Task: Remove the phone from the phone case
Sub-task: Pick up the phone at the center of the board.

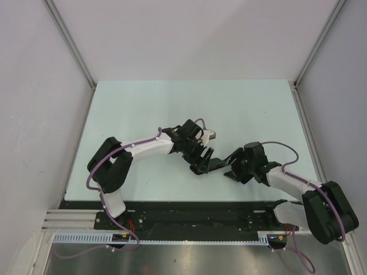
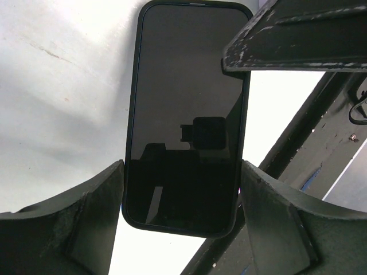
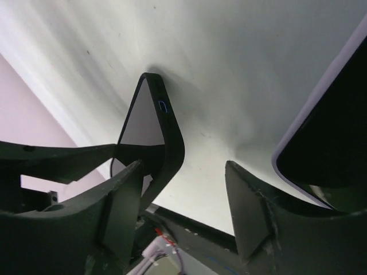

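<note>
The phone (image 2: pixel 186 114) shows its dark glossy screen and sits inside a thin black phone case (image 2: pixel 130 143). My left gripper (image 2: pixel 182 189) is shut on it, one finger against each long side near the lower end. It holds the cased phone (image 1: pixel 205 165) tilted above the table near the centre, in front of the left gripper (image 1: pixel 200 158). My right gripper (image 1: pixel 234 166) is just to its right. In the right wrist view the case's rounded corner (image 3: pixel 169 137) stands by the left finger of the right gripper (image 3: pixel 183 195). That gripper is open, with nothing pinched. One right finger (image 2: pixel 287 40) overlaps the phone's upper right corner.
The pale table (image 1: pixel 172 109) is walled on three sides, with metal frame posts (image 1: pixel 71 43) at the back corners. A black base rail (image 1: pixel 189 215) runs along the near edge. A dark object with a lilac rim (image 3: pixel 321 149) lies at the right; I cannot tell what it is.
</note>
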Robot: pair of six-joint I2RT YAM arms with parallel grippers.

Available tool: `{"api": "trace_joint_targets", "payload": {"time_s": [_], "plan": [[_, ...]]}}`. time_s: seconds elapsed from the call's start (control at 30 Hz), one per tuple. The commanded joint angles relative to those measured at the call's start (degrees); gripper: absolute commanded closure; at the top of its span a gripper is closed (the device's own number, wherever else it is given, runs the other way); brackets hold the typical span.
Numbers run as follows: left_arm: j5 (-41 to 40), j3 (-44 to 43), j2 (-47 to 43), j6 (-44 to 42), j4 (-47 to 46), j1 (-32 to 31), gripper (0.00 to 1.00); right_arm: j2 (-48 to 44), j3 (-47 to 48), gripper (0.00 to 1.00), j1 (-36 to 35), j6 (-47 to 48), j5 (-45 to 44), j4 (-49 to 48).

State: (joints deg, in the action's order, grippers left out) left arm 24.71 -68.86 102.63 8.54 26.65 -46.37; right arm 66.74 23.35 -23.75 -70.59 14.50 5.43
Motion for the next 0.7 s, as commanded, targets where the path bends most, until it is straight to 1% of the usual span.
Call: {"api": "trace_joint_targets", "payload": {"time_s": [0.0,0.13,0.17,0.23,0.27,0.33,0.37,0.4,0.43,0.47,0.5,0.53,0.57,0.6,0.63,0.67], "plan": [[4.4,0.4,-3.7,0.2,-3.4,-0.2,0.25,2.7,-2.1,0.4,-1.4,-7.7,3.5,-13.1],[4.9,0.8,-4.5,0.7,-4.2,-0.1,0.24,6.0,-2.3,0.49,-2.6,-9.7,2.7,-19.5],[5.0,0.8,-4.5,1.0,-4.2,-0.2,0.23,7.9,-2.3,0.58,-2.6,-9.7,3.0,-20.8],[5.2,0.9,-4.5,1.1,-4.2,-0.1,0.23,9.6,-2.3,0.83,-2.5,-10.6,4.3,-25.1],[5.1,1.0,-4.7,1.3,-4.2,-0.1,0.21,10.7,-2.0,1.0,-2.4,-10.9,4.7,-26.0],[2.4,1.1,-5.9,1.3,-3.6,0.2,0.18,10.8,-1.2,1.0,-2.2,-9.0,5.5,-27.5],[1.5,1.2,-6.4,1.4,-3.4,0.7,0.14,9.2,-0.6,1.0,-2.2,-7.5,5.3,-26.3],[1.1,1.4,-7.3,1.5,-3.2,1.4,0.13,8.2,1.4,1.0,-2.1,-5.6,4.3,-24.3],[1.6,2.2,-9.5,1.7,-3.3,3.5,0.11,7.0,2.5,1.0,-1.6,-3.0,4.0,-19.5],[2.1,2.6,-10.9,2.3,-3.3,4.7,0.09,5.8,3.7,1.0,-1.1,1.4,3.7,-17.3],[2.9,3.1,-12.6,2.7,-3.4,6.0,0.08,3.8,4.3,1.0,-0.6,3.8,4.6,-16.0],[5.8,4.3,-16.2,3.2,-4.3,8.9,0.07,2.7,5.1,1.0,1.1,5.4,5.4,-14.3],[7.5,5.2,-18.3,4.9,-5.2,10.4,0.05,1.7,5.3,1.0,2.1,8.9,6.6,-14.1],[9.9,6.2,-20.3,6.0,-6.3,12.0,0.04,0.1,5.4,1.0,3.4,10.4,9.8,-14.3],[14.1,8.6,-22.2,7.4,-9.7,14.7,0.03,-0.8,5.6,1.0,5.4,11.7,11.8,-15.1],[16.5,10.0,-25.9,10.5,-11.5,15.9,0.02,-1.5,5.5,1.0,6.4,13.2,14.1,-16.2]]}}
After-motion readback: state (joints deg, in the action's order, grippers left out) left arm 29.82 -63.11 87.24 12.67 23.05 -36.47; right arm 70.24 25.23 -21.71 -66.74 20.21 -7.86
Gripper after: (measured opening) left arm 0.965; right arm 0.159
